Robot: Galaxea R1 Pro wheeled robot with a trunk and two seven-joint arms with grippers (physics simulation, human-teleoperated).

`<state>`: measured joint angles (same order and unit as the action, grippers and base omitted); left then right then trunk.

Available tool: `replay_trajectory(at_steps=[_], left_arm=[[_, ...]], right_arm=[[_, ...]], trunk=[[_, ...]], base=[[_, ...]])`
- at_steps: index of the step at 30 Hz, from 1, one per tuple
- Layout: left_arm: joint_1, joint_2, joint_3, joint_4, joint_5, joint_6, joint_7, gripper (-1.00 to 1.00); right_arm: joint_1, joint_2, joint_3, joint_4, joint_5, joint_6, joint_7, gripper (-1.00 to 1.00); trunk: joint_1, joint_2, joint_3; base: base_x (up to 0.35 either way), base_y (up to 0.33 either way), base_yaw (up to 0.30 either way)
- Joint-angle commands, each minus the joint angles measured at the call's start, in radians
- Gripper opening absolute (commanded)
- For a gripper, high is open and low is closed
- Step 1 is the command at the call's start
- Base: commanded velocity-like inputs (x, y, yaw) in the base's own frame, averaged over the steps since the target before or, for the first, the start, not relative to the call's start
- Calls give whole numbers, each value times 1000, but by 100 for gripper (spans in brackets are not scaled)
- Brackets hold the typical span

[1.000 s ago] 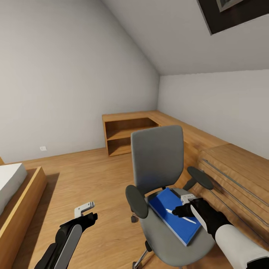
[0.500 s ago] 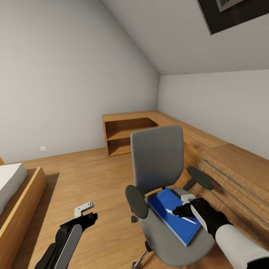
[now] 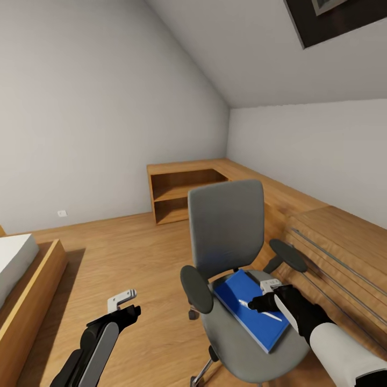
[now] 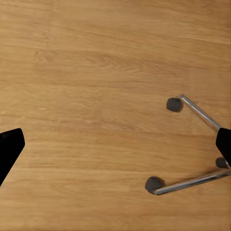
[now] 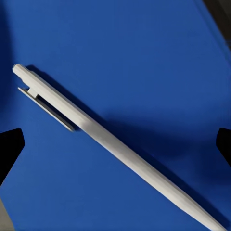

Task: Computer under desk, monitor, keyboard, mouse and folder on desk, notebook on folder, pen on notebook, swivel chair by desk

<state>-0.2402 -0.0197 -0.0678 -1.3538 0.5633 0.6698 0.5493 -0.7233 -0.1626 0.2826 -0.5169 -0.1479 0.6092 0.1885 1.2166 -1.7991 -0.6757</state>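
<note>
The swivel chair [image 3: 226, 226] with grey seat and back stands in front of me in the head view. On its seat lies a flat blue cover [image 3: 258, 329]; folder or notebook, I cannot tell which. The white pen [image 3: 269, 316] rests on that blue surface [image 5: 120, 57]. My right gripper [image 3: 255, 306] hovers open just above the pen [image 5: 110, 144], its black fingertips [image 5: 9, 149] spread to either side without touching it. My left gripper [image 3: 128, 305] hangs open over the wood floor left of the chair, and its wrist view catches the chrome chair legs [image 4: 195, 109] and a castor [image 4: 154, 184].
A bed on a wood frame [image 3: 27, 279] fills the left edge. A low light-wood shelf unit [image 3: 177, 193] runs along the far wall and joins a wood drawer chest [image 3: 333, 242] close to the chair's right side. Open wood floor [image 3: 123, 252] lies between bed and chair.
</note>
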Motion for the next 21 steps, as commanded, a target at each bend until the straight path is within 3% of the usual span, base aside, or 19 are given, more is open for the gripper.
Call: replay_trajectory(at_steps=[1, 16, 21], left_arm=[[-1, 0, -1, -1, 10, 1, 10, 100], [-1, 1, -1, -2, 10, 2, 9, 100], [-1, 0, -1, -2, 10, 1, 10, 100]], right_arm=[[-1, -2, 7, -2, -10, 4, -3, 100], [-1, 1, 7, 1, -9, 5, -3, 100], [-1, 2, 7, 1, -10, 6, -2, 100]], trunk=[[4, -8, -4], [8, -15, -7], [19, -36, -17]], base=[[0, 0, 0], [0, 0, 0], [0, 0, 0]])
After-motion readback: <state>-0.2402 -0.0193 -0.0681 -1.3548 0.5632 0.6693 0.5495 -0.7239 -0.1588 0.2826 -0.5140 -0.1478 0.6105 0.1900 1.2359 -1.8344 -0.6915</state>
